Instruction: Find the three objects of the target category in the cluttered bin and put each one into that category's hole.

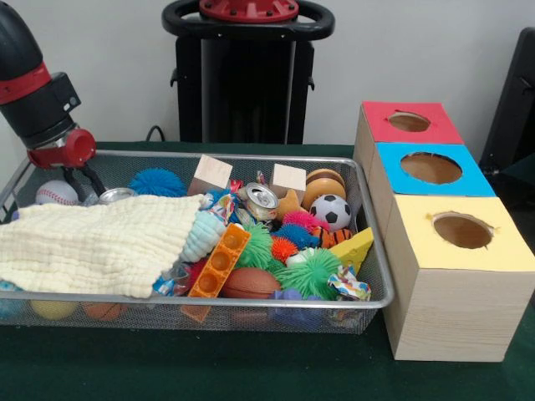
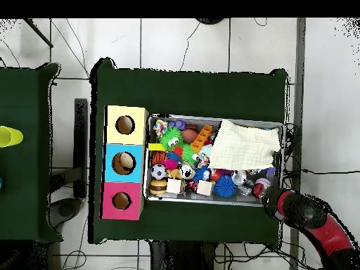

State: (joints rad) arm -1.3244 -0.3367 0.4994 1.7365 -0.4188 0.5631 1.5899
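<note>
Bin: the wire mesh basket (image 1: 380, 294) sits on the green worktop (image 1: 251, 368), packed with toys; in the front view it fills the picture from 9 o'clock to well past the centre.
Hand: the hand (image 1: 82, 182) hangs from a red collar at the 10 o'clock corner of the front view, its two dark fingers (image 1: 94, 179) reaching down inside the bin's far corner, slightly parted, nothing clearly between them (whether they touch anything I cannot tell).
Near the hand: a baseball (image 1: 55, 193) just at its 8 o'clock, a silver can (image 1: 115, 195) just at its 4 o'clock.
Cloth: a pale yellow cloth (image 1: 92, 244) covers the bin's 9 o'clock half.
Bottles: no whole one shows; a scrap of clear plastic with blue (image 1: 170, 281) pokes out at the cloth's lower edge, too hidden to name.
Second can: another silver can (image 1: 261, 199) lies tilted mid-bin, between two wooden blocks (image 1: 288, 179).
Other toys: soccer ball (image 1: 332, 212), green spiky ball (image 1: 311, 272), orange brick (image 1: 220, 260).
Boxes: three in a row at the bin's 3 o'clock side, touching one another.
Red hole: the round hole (image 1: 409, 122) in the red-topped box (image 1: 410, 123), farthest in the row (at 1 o'clock in the front view).
Other tops: blue (image 1: 430, 169) in the middle, yellow (image 1: 461, 230) nearest.
</note>
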